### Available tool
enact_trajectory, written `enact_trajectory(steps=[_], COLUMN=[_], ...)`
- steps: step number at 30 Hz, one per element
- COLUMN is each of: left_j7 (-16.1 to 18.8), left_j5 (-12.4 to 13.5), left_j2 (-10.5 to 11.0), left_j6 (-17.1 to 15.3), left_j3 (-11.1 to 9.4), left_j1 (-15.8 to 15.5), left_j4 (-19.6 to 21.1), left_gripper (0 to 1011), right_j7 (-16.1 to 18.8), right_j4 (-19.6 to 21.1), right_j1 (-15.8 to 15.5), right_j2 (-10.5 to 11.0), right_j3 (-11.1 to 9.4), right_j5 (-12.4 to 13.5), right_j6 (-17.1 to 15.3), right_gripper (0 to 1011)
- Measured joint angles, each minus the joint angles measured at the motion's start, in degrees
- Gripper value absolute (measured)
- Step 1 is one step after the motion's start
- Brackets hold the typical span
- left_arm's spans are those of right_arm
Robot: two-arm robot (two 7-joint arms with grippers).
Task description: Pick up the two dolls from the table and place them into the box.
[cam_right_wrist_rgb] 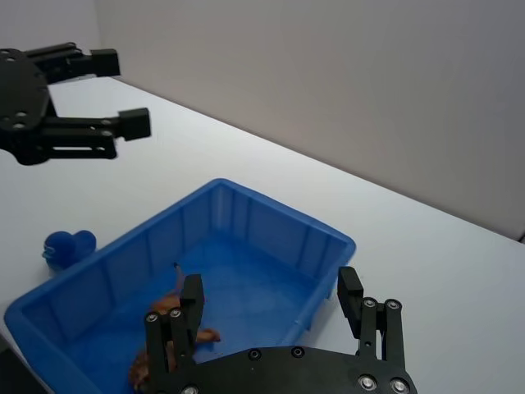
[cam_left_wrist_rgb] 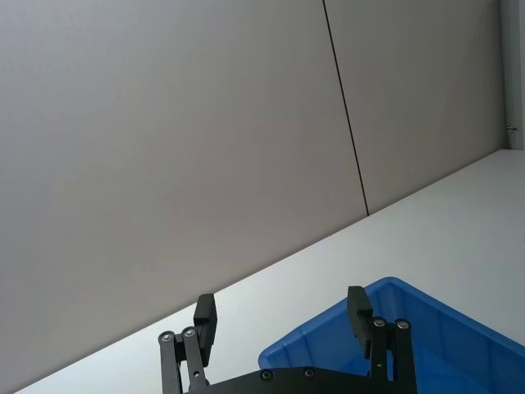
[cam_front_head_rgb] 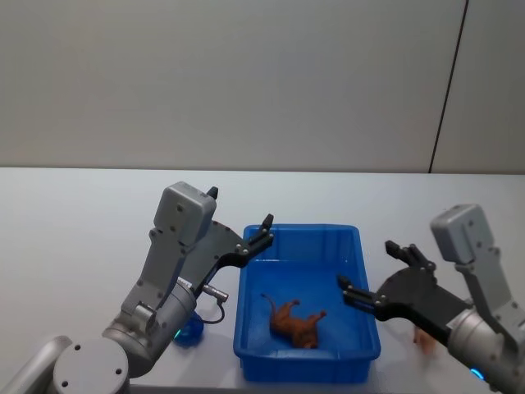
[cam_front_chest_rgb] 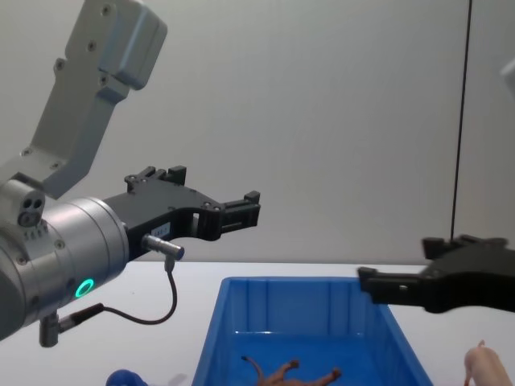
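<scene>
Left gripper (cam_front_head_rgb: 261,233) hangs above the box's far left corner with its jaws spread wide and nothing between them; the left wrist view confirms it, the two fingers (cam_left_wrist_rgb: 204,316) well apart with bare tabletop and a corner of the bin beyond. Right gripper (cam_front_head_rgb: 369,264) hovers above the box's right rim, likewise wide open and empty, touching nothing that I can see.

Under them I have the white table (cam_front_head_rgb: 82,213); on it sits the blue box (cam_front_head_rgb: 303,227), between my two arms. Inside the box, on its floor toward the near end, the brown long-tailed doll (cam_front_head_rgb: 295,322) lies on its side; in the right wrist view a finger of the right gripper covers part of it. The blue soft toy (cam_front_head_rgb: 190,330) sits on the table just beside the box's left wall; from the head my left arm hides much of it, and the chest view cuts it off at the bottom edge. The pink pig-like figure (cam_front_chest_rgb: 487,370) is on the table to the right of the box, outside it; my right arm covers nearly all of it from the head, and I cannot tell how it lies.
</scene>
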State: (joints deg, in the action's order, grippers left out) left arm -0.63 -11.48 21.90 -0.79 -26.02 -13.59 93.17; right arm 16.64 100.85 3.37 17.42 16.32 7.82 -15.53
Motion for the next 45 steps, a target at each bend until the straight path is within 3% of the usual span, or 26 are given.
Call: enact_trajectory(steps=[13, 22, 33, 45], left_j7=[0.0, 0.0, 0.0, 0.0], left_j5=[0.0, 0.0, 0.0, 0.0], left_j2=[0.0, 0.0, 0.0, 0.0], left_j6=[0.0, 0.0, 0.0, 0.0], left_j3=[0.0, 0.0, 0.0, 0.0], left_j1=[0.0, 0.0, 0.0, 0.0], left_j4=[0.0, 0.0, 0.0, 0.0], left_gripper=[1001, 1002, 1001, 1001], right_j7=[-2.0, -3.0, -3.9, -4.4], right_j4=[0.5, -0.2, -2.0, -4.4], right_j1=[-3.3, -4.8, -5.7, -4.8], right_j2=[4.6, 6.2, 6.3, 4.4], right_j3=[-3.1, -4.1, -3.9, -2.5], right_j5=[3.3, 3.8, 3.0, 1.6], right_j6=[0.0, -0.8, -2.9, -6.7], right_gripper=[1001, 1001, 1001, 1001])
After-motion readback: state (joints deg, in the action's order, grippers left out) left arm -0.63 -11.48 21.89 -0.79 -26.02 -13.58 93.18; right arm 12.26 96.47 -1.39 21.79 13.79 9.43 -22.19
